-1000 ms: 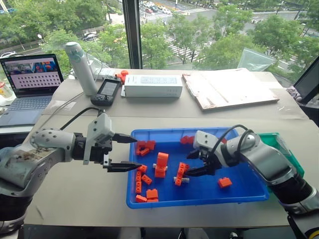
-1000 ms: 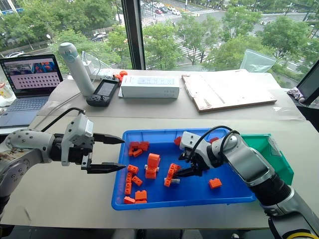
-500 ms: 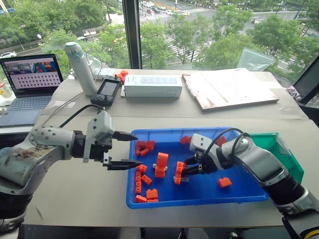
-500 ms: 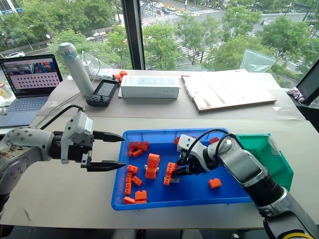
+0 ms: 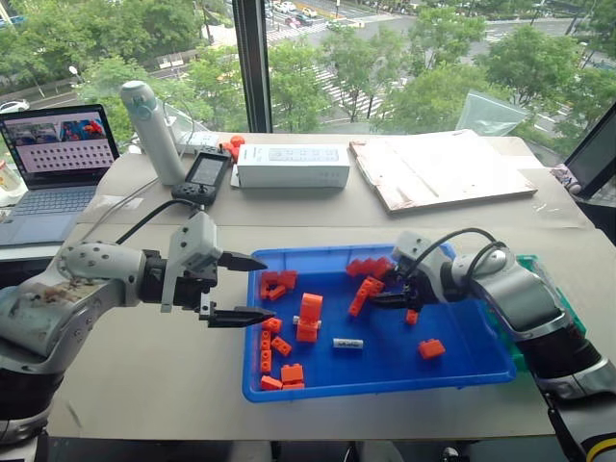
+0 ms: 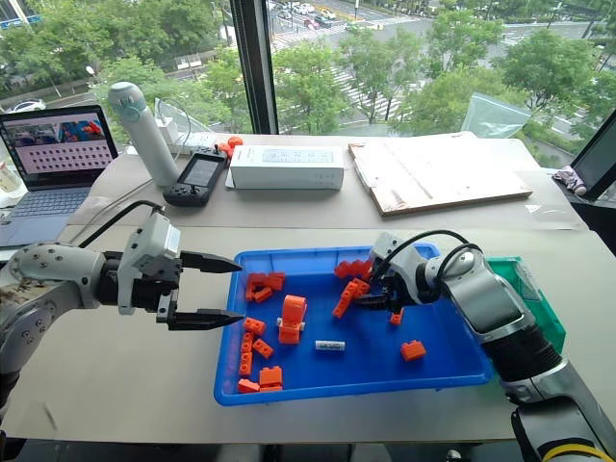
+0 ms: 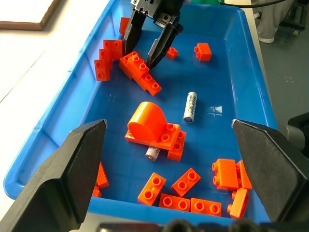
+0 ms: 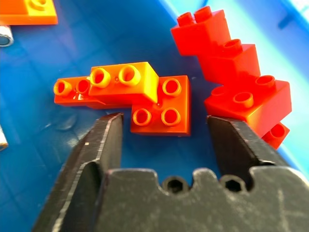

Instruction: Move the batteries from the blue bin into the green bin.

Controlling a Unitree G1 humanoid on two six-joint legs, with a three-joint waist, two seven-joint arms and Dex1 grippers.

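I see one silvery battery (image 7: 190, 107) lying flat on the bare floor of the blue bin (image 5: 481, 361); another (image 7: 153, 152) pokes out from under an orange brick. The green bin (image 6: 539, 308) sits against the blue bin's right end.

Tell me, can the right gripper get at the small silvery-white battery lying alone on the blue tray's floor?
Probably yes. The battery lies apart from the orange bricks on bare floor of the blue tray. The right gripper stands open near it, over the bricks, with nothing between.
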